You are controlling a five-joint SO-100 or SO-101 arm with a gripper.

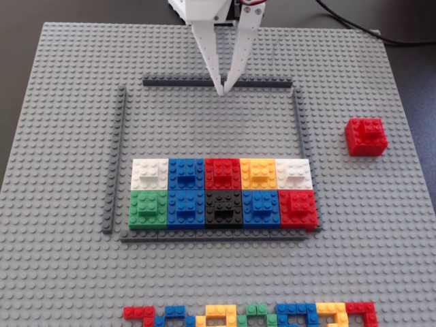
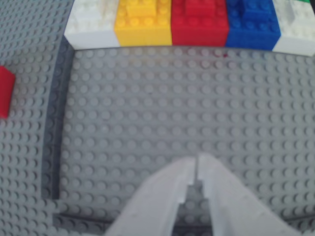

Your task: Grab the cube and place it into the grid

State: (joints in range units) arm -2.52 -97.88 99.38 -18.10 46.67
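The cube sits alone on the studded baseplate, well apart from the claw and to its right in the fixed view, outside the grid. The claw is clenched and empty, tips at the grid's far strip. Beyond it in the wrist view lie bare studs, then the rows of coloured blocks.

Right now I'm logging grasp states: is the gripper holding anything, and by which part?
Nothing is held. The gripper is shut and empty over the grid's far strip; the cube sits outside the grid, untouched.
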